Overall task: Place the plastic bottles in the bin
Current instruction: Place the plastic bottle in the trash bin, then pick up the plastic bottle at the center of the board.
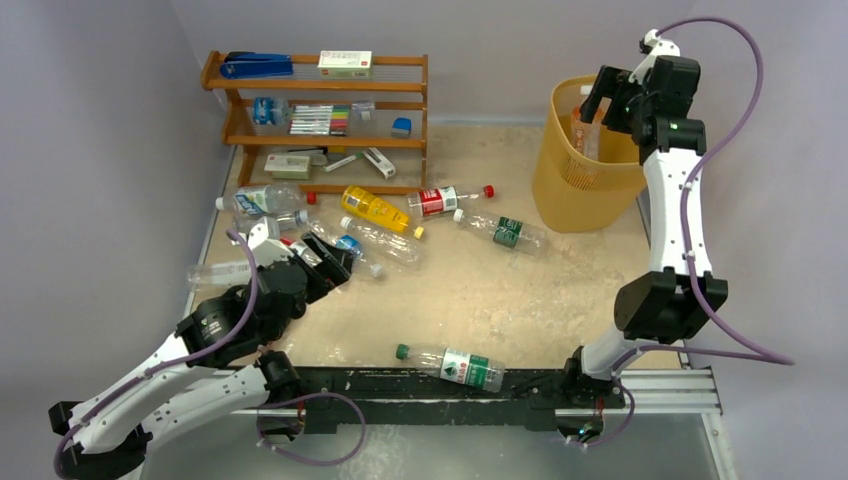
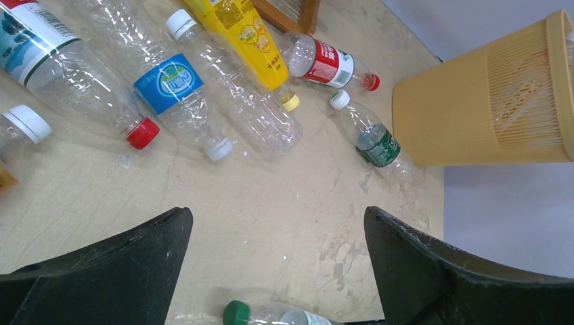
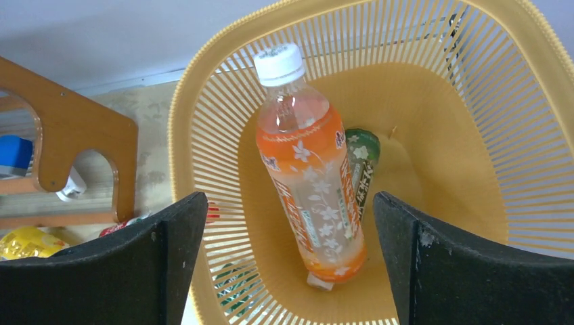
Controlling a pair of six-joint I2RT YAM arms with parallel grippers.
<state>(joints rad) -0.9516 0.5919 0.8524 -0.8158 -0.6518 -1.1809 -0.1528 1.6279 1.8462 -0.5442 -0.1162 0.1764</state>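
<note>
The yellow-orange bin (image 1: 575, 185) stands at the back right. My right gripper (image 1: 603, 100) hangs open and empty over its rim. In the right wrist view an orange bottle (image 3: 308, 169) with a white cap leans inside the bin (image 3: 440, 135), below my open gripper (image 3: 288, 200), beside a green-labelled bottle (image 3: 362, 169). My left gripper (image 1: 330, 265) is open and empty above the table, next to several bottles lying there: a yellow one (image 1: 375, 210), a red-labelled one (image 1: 445, 200) and a green-labelled one (image 1: 505, 232). The left wrist view shows the open gripper (image 2: 276, 213) and a blue-labelled bottle (image 2: 172, 84).
A brown wooden shelf rack (image 1: 320, 110) with markers and stationery stands at the back left. A green-capped bottle (image 1: 455, 365) lies by the black rail (image 1: 380, 385) at the near edge. Grey walls close the back and both sides.
</note>
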